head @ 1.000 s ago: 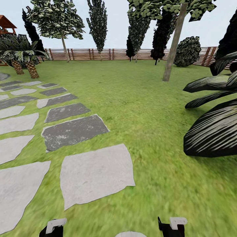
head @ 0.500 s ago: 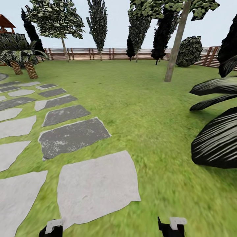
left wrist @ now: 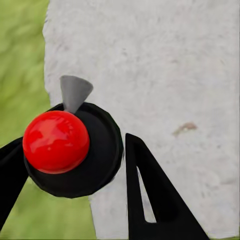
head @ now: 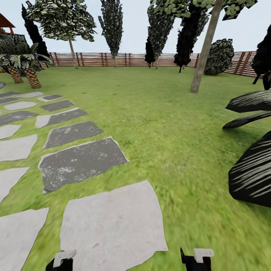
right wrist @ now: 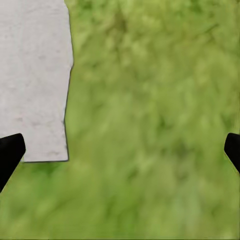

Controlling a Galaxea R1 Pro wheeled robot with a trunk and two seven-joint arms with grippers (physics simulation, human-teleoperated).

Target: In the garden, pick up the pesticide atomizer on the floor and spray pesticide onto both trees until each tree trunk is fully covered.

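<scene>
Floor: blurry green grass, seen across most of the head view, running back to a brown slat fence along the upper part of the frame. Stone slabs are set into the grass at left & lower left. A big whitish slab is seen at bottom centre; a dark grey mottled slab just above it, w/ grass strips between. More dark & pale slabs trail toward the upper left. A leaning grey-brown tree trunk is rooted in the grass at upper right. In the right wrist view, grass w/ a pale slab corner at upper left.
</scene>
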